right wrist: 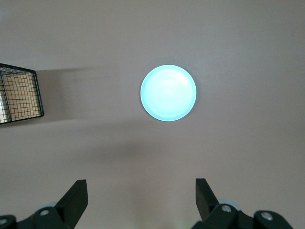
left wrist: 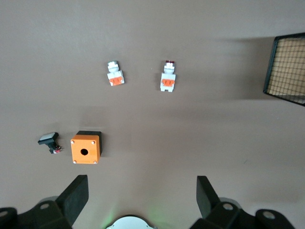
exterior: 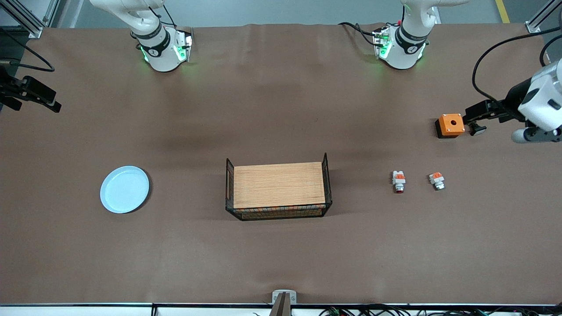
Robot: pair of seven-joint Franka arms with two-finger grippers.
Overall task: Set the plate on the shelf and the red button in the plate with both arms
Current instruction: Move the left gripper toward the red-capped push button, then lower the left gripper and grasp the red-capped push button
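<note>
Front view: plate (exterior: 124,189) flat on table toward right arm's end, well apart from wire basket (exterior: 278,186) at centre. Red button (exterior: 398,181) toward left arm's end, near silver-tipped part (exterior: 437,180); orange box (exterior: 450,125) farther from camera. Left gripper (left wrist: 142,195) jaws wide, empty, high over parts. Right gripper (right wrist: 141,196) wide, empty, over bare cloth near plate.

A round, shallow, pale blue plate (exterior: 124,189) (right wrist: 168,93) with a raised rim is seen lying flat and empty on the brown tabletop (exterior: 281,254), toward the right arm's end. The red button (exterior: 398,181) (left wrist: 167,78), a tiny white part with an orange block at one end and a red round cap at the other, is laid on its side toward the left arm's end, its red cap turned toward the front camera.
</note>
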